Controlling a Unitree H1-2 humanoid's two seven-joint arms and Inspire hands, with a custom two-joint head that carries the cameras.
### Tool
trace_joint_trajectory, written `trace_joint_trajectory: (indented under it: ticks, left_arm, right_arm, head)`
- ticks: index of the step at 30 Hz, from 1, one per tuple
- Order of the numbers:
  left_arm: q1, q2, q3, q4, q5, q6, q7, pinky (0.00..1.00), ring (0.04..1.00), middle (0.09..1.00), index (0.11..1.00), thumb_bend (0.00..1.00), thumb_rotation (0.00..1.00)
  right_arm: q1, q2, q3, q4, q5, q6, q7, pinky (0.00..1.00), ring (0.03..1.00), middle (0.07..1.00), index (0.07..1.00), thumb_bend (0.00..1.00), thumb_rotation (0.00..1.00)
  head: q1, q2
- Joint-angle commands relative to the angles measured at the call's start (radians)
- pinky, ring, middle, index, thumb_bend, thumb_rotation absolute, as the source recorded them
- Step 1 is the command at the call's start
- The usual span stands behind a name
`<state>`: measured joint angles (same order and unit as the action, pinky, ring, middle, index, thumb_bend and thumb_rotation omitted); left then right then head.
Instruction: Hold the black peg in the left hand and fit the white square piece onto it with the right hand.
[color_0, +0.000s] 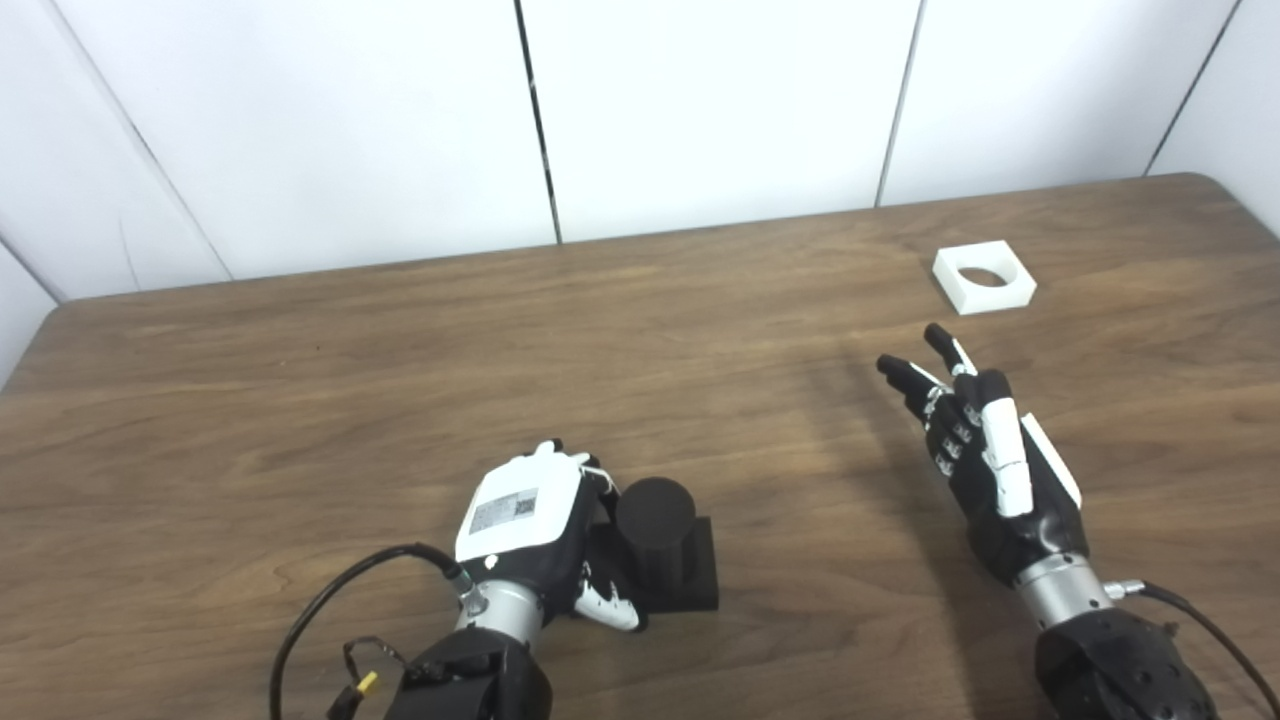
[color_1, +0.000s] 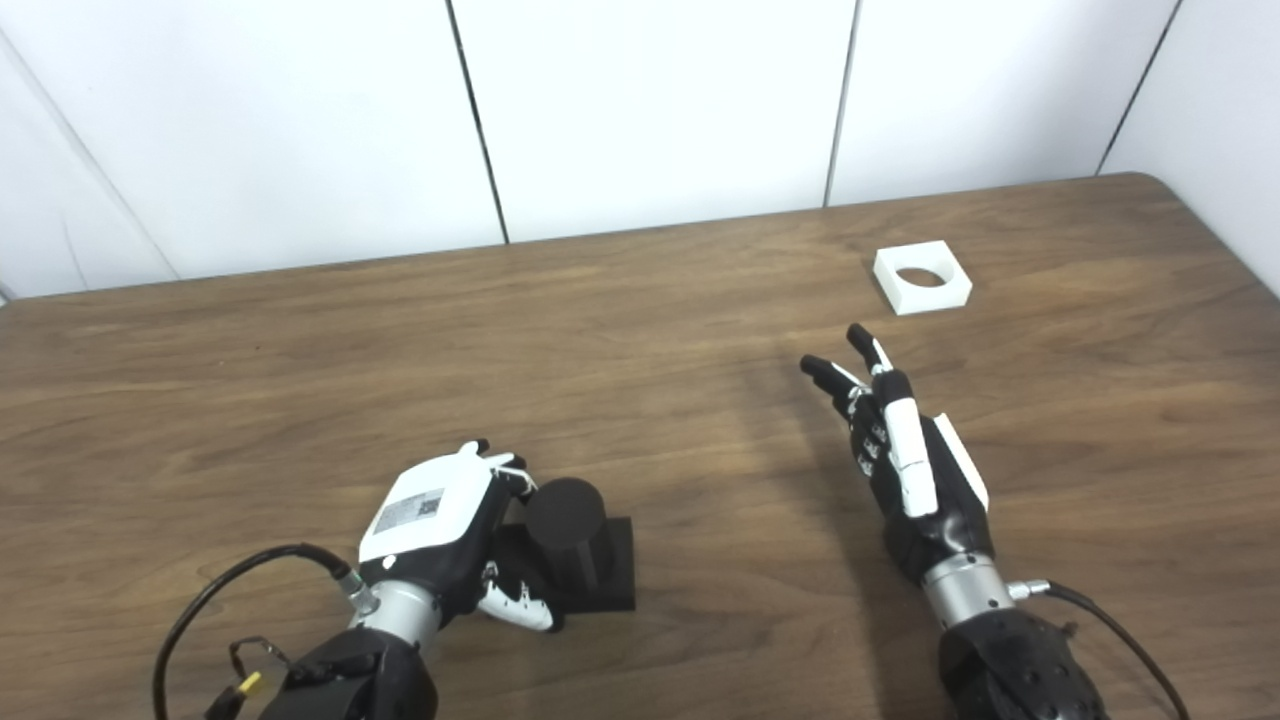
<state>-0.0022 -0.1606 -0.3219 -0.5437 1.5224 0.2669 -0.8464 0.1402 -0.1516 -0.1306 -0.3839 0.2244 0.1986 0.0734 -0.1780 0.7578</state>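
The left hand (color_0: 535, 520) is right beside the black peg (color_0: 660, 540), standing upright on the table (color_0: 300, 420); the right hand (color_0: 985, 450) is hovering spread and empty, well short of the white square (color_0: 984, 277) lying flat far right

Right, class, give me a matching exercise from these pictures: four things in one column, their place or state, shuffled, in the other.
Things
1. black peg
2. white square piece
3. left hand
4. right hand

Places or states
A. open, fingers apart, holding nothing
B. lies flat at the far right of the table
C. stands upright on its black base
D. curled around the peg's base

Pairs: 1-C, 2-B, 3-D, 4-A
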Motion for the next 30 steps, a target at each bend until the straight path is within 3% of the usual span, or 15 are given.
trace_joint_trajectory:
  ticks: [1, 8, 15, 27, 29, 30]
  left_arm:
    - [0.014, -0.008, 0.003, 0.002, 0.012, -0.008, -0.022, 1.0, 1.0, 0.894, 0.484, 0.52, 0.05]
    - [0.031, -0.046, 0.004, 0.016, 0.055, 0.011, -0.004, 1.0, 1.0, 0.891, 0.485, 0.52, 0.05]
    - [0.064, -0.1, 0.001, 0.027, 0.084, 0.075, 0.053, 1.0, 1.0, 0.88, 0.483, 0.52, 0.05]
    - [0.073, -0.094, -0.024, 0.042, 0.093, 0.127, 0.069, 1.0, 0.995, 0.882, 0.483, 0.52, 0.05]
    - [0.074, -0.092, -0.023, 0.041, 0.086, 0.129, 0.073, 1.0, 0.997, 0.883, 0.483, 0.52, 0.05]
    - [0.074, -0.089, -0.021, 0.04, 0.08, 0.13, 0.071, 1.0, 0.997, 0.882, 0.483, 0.52, 0.05]
  right_arm:
    - [-0.019, -0.005, -0.011, -0.038, 0.009, -0.018, -0.001, 1.0, 0.933, 0.856, 0.996, 0.59, 1.0]
    - [-0.035, -0.025, -0.034, -0.038, 0.027, -0.008, 0.006, 1.0, 0.943, 0.861, 0.996, 0.61, 1.0]
    - [-0.038, -0.034, -0.039, -0.035, 0.033, -0.007, 0.008, 1.0, 0.936, 0.859, 0.998, 0.6, 1.0]
    - [-0.063, -0.072, -0.051, -0.035, 0.033, 0.007, 0.014, 1.0, 0.937, 0.868, 0.99, 0.61, 1.0]
    - [-0.081, -0.103, -0.051, -0.04, 0.011, 0.025, 0.017, 1.0, 0.929, 0.87, 0.986, 0.63, 0.81]
    - [-0.105, -0.146, -0.051, -0.04, -0.019, 0.04, 0.025, 1.0, 0.927, 0.871, 0.986, 0.62, 0.77]
  head:
    - [-0.001, -0.001]
    - [0.011, -0.013]
    - [0.018, -0.024]
    - [-0.024, -0.066]
    - [-0.023, -0.064]
    - [-0.023, -0.063]
